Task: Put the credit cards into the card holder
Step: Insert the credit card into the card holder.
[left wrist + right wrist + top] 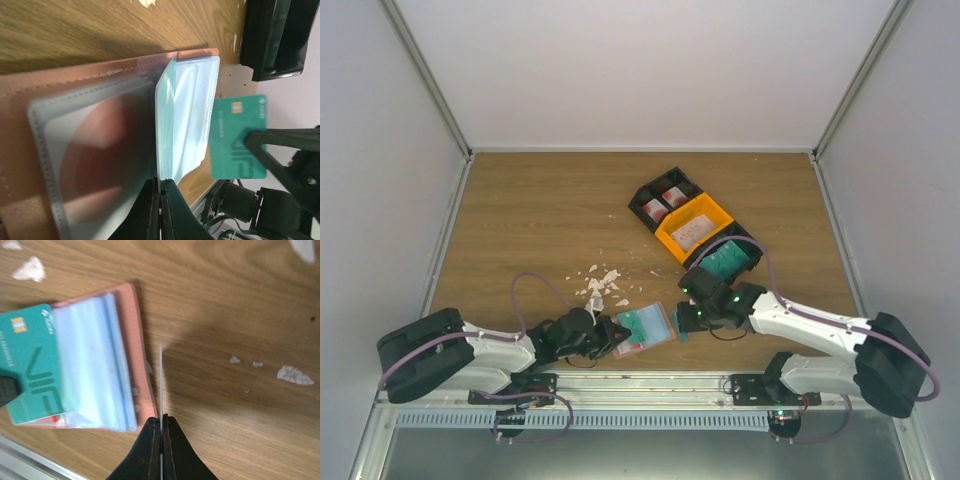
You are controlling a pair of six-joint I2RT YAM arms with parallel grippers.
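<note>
The salmon-pink card holder lies open on the table between the arms, its clear sleeves fanned up. My left gripper is shut on a teal credit card that lies across those sleeves and shows almost edge-on in the left wrist view. Just right of the holder, my right gripper is shut on a second teal credit card. Its own camera sees that card as a thin upright line.
White crumbs are scattered on the wood behind the holder. Further back right stands a row of bins: black with white-and-red cards, orange, and black with teal cards. The table's near edge runs just below both grippers.
</note>
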